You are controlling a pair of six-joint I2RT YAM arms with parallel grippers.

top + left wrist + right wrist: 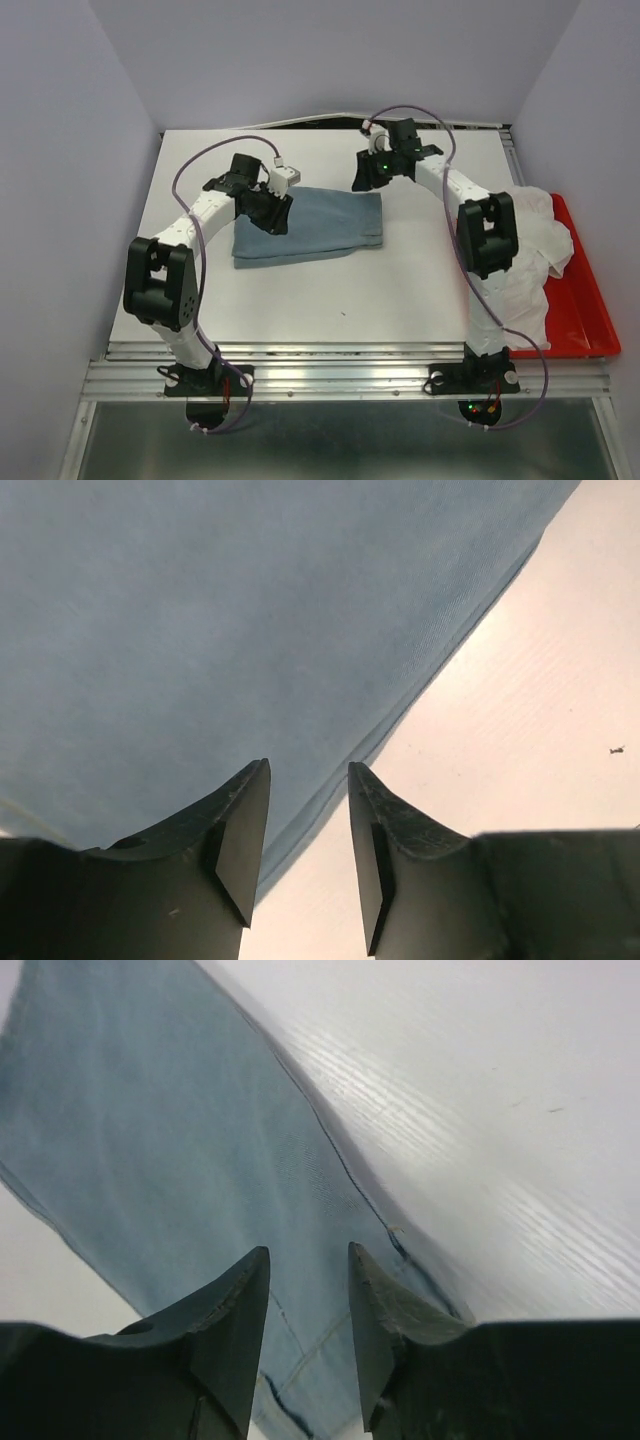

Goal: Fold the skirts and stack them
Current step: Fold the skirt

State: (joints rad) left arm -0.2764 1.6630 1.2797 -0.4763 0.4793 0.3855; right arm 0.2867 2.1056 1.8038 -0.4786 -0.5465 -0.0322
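skirt point(310, 225) lies flat on the table point(400, 300), folded into a blue-grey rectangle between my two grippers. my left gripper point(272, 212) hangs over its left end. seen from the left wrist, the left gripper point(307, 770) has its jaws a narrow gap apart and holds nothing. the skirt point(200, 630) spreads ahead and to the left below the tips, its edge slants right under them, and bare table point(560, 680) shows off to the right. my right gripper point(366, 178) is at the skirt's far right corner. from the right wrist, the right gripper point(307, 1250) is just as slightly parted and empty, with seamed denim point(180, 1140) below and ahead and table point(480, 1080) to the right. i cannot tell whether either gripper touches the cloth. outside my right arm sits a red tray point(585, 300) with a white cloth point(535, 240) heaped on it
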